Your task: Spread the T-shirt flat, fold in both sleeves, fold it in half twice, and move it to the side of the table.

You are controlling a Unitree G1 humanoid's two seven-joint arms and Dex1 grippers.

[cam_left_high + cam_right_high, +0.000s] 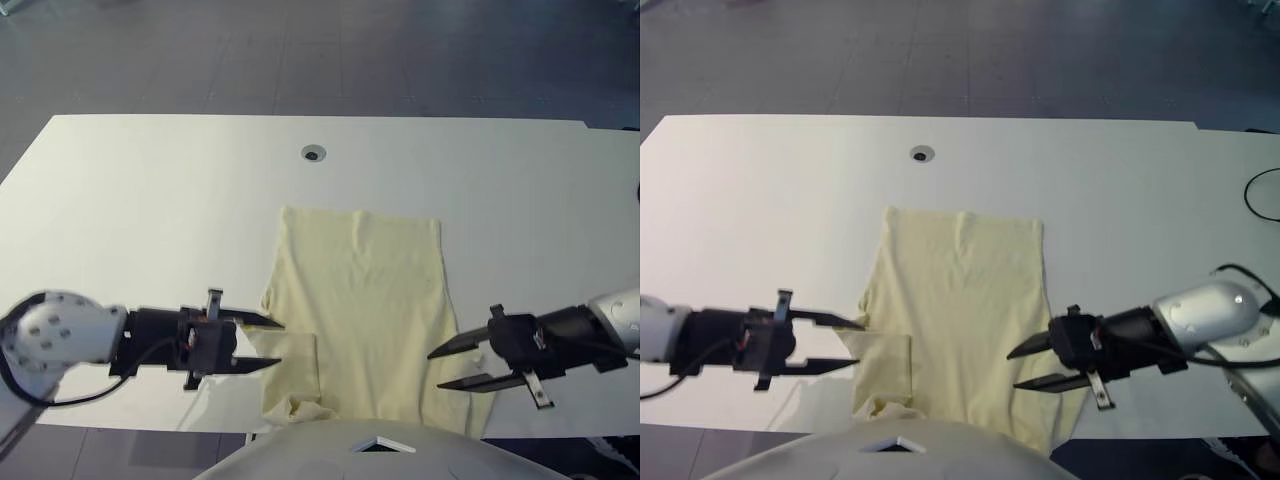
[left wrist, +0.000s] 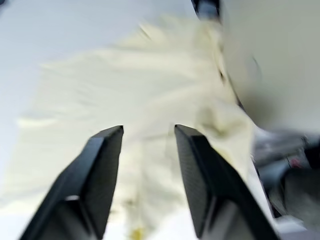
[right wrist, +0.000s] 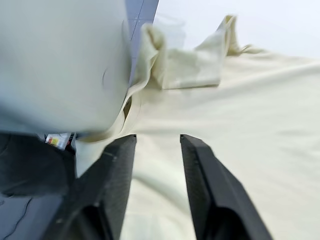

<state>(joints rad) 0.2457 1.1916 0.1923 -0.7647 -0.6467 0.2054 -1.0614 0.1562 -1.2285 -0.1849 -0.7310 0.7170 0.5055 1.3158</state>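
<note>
A pale yellow T-shirt [image 1: 362, 300] lies lengthwise on the white table [image 1: 150, 200], its near end at the front edge, where part of it hangs over. Its left sleeve [image 1: 296, 365] is folded inward and the cloth below it is bunched. My left gripper [image 1: 272, 344] hovers open at the shirt's left edge, fingertips pointing at the folded sleeve. My right gripper [image 1: 436, 369] is open at the shirt's right edge near the front. In the left wrist view the fingers [image 2: 102, 165] frame the shirt [image 2: 125, 90]; in the right wrist view the fingers [image 3: 200, 170] frame the cloth [image 3: 250, 110].
A small round grommet hole [image 1: 313, 153] sits in the table behind the shirt. Bare tabletop spreads wide to the left, right and back. A black cable [image 1: 1260, 190] loops at the far right edge. Dark floor lies beyond the table.
</note>
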